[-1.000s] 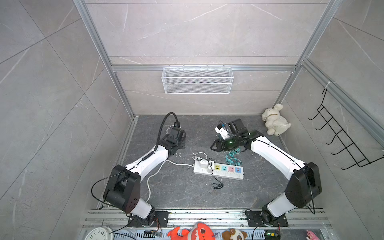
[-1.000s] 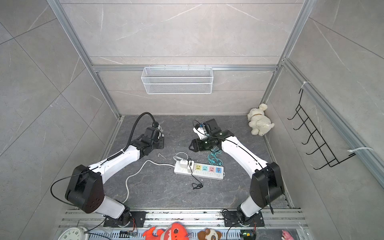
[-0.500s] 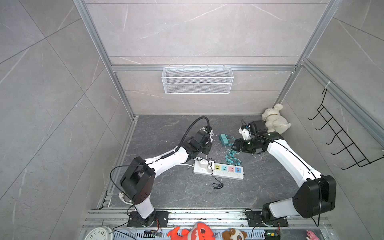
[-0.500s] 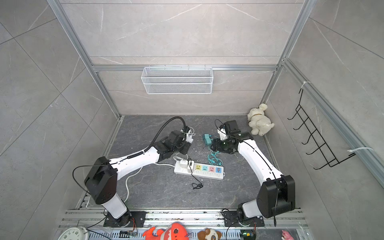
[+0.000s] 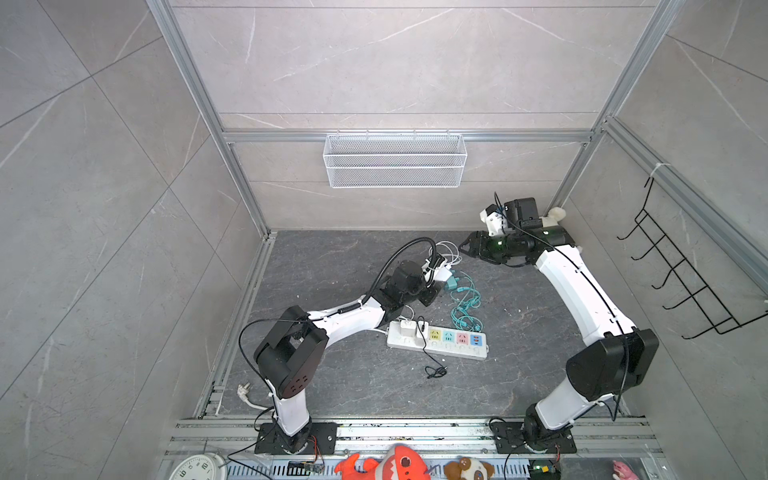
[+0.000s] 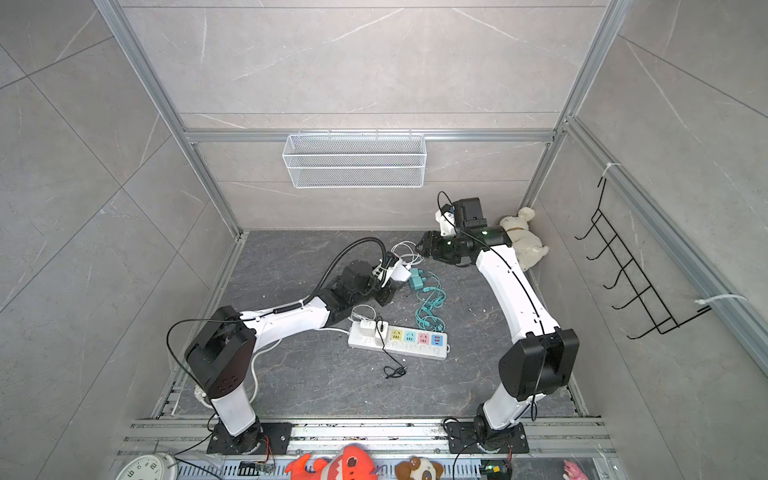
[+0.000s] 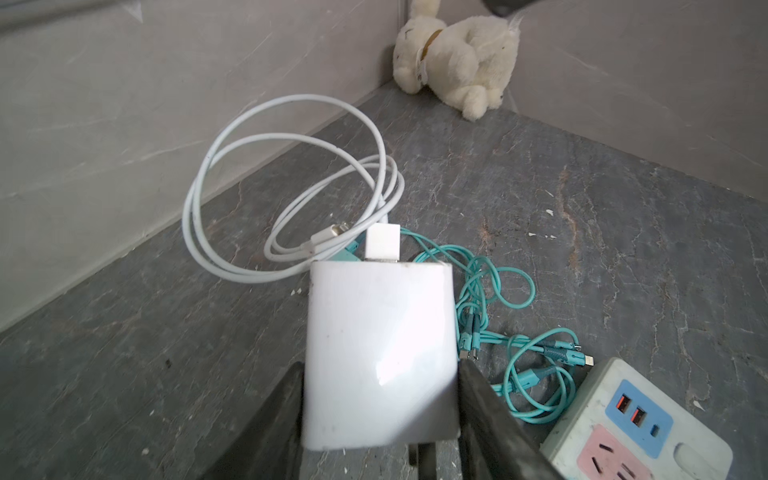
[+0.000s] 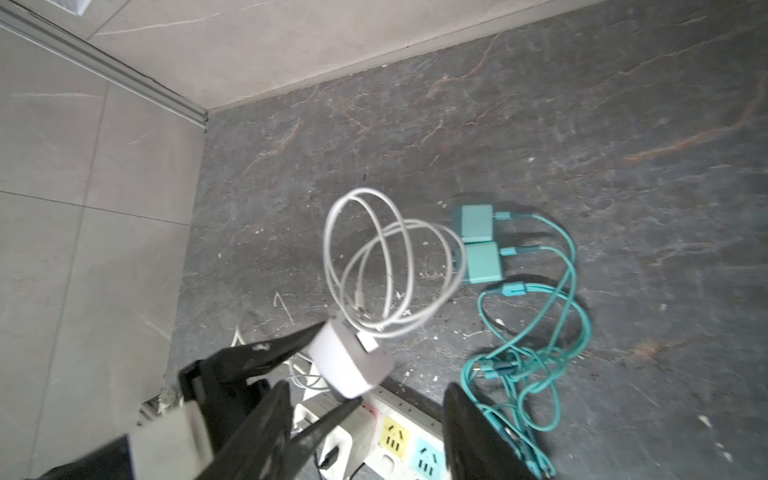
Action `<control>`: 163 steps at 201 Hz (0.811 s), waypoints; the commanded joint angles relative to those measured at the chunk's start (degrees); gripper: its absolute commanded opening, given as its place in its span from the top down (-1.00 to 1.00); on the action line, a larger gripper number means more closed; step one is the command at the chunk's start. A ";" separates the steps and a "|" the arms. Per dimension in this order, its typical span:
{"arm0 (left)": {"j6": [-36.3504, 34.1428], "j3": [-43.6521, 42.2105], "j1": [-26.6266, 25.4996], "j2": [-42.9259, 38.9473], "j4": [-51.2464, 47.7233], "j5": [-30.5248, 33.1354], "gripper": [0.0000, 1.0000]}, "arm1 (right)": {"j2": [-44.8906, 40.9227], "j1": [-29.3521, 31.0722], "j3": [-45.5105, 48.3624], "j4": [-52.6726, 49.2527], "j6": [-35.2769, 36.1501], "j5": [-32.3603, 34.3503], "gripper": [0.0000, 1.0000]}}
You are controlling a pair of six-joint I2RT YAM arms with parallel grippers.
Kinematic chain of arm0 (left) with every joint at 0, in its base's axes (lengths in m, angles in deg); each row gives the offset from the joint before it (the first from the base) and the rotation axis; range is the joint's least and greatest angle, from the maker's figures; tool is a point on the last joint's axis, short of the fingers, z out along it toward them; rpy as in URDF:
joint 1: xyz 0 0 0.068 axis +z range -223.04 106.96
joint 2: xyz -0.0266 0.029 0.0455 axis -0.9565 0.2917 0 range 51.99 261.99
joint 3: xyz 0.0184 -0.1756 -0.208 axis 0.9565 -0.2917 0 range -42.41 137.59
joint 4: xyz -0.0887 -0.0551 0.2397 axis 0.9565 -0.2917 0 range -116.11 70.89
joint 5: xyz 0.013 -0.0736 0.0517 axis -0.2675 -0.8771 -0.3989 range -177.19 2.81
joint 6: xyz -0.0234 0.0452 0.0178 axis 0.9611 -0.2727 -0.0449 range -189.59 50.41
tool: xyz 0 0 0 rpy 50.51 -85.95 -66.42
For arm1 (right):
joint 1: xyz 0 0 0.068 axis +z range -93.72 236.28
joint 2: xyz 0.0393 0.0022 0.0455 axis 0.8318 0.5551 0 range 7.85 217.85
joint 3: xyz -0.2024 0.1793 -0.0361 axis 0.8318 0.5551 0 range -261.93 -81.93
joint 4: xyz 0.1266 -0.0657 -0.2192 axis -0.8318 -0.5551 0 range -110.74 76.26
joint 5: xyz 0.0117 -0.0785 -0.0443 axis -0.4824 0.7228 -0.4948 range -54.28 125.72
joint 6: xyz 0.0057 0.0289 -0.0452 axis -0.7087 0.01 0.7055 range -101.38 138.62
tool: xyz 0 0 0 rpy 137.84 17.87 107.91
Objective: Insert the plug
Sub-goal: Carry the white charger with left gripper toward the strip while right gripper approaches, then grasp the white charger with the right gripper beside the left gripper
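Two claws are on record. The left claw (image 7: 379,374) is pinching a white charger (image 5: 444,273) by its sides, held off the floor just behind the power strip (image 6: 415,351) (prongs in no socket). Its white cable (image 7: 388,183) hangs looped from the front. The right claw (image 5: 466,247) stands spread and empty, raised near the back wall. Two teal chargers (image 8: 478,245) lie on the floor close by, and a plush dog (image 7: 453,62) sits in the corner.
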 commanded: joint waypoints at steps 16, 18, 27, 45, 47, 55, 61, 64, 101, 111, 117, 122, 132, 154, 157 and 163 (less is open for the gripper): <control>-6.77 -5.10 0.09 -3.38 17.56 -4.59 0.48 | -0.71 0.49 -1.58 -1.41 -2.45 -8.97 -0.17; -7.01 -5.43 0.09 -3.44 17.88 -4.59 0.48 | -0.95 0.55 -1.44 -1.45 -2.43 -9.15 -0.16; -7.74 -6.75 0.07 -3.81 19.22 -4.91 0.49 | -1.86 0.66 -0.91 -1.67 -2.06 -10.21 -0.15; -8.14 -10.52 0.09 -5.36 23.39 -6.00 0.50 | -4.04 0.92 0.97 -2.78 -0.77 -12.77 -0.14; -8.18 -11.05 0.09 -5.52 23.74 -6.24 0.50 | -4.29 0.97 1.33 -2.81 -0.65 -13.13 -0.14; -8.37 -12.71 0.09 -6.33 25.26 -7.18 0.50 | -5.45 1.14 2.86 -2.98 -0.03 -14.43 -0.13; -8.49 -13.74 0.09 -6.81 26.41 -7.91 0.51 | -6.37 1.28 3.97 -3.24 0.40 -15.12 -0.13; -8.50 -14.44 0.09 -7.05 26.96 -8.31 0.51 | -6.88 1.34 4.69 -3.25 0.53 -15.40 -0.12; -7.69 -20.10 0.01 -9.39 33.13 -10.20 0.52 | -14.57 3.21 12.31 -5.75 3.75 -15.25 -0.08; -7.66 -21.26 -0.23 -10.11 34.09 -10.46 0.52 | -17.32 3.46 15.01 -6.06 4.04 -14.69 -0.07; -7.75 -21.91 -0.36 -10.60 34.59 -10.68 0.52 | -19.01 3.63 16.56 -6.15 4.12 -14.52 -0.07; -7.92 -22.44 -0.56 -11.00 34.93 -10.85 0.52 | -20.34 3.67 17.99 -6.23 4.16 -14.25 -0.07; -8.47 -23.30 -1.15 -11.74 35.38 -10.93 0.53 | -22.86 3.72 20.63 -6.17 4.04 -13.64 -0.06; -9.87 -24.99 -2.87 -12.82 36.30 -10.64 0.57 | -26.97 3.93 25.69 -5.98 3.97 -13.01 -0.05; -9.95 -25.20 -3.11 -13.07 36.29 -10.65 0.57 | -27.45 3.96 26.39 -6.02 3.99 -12.73 -0.05; -10.02 -25.70 -3.56 -13.45 36.37 -10.53 0.57 | -28.26 3.95 27.66 -5.99 4.08 -12.40 -0.05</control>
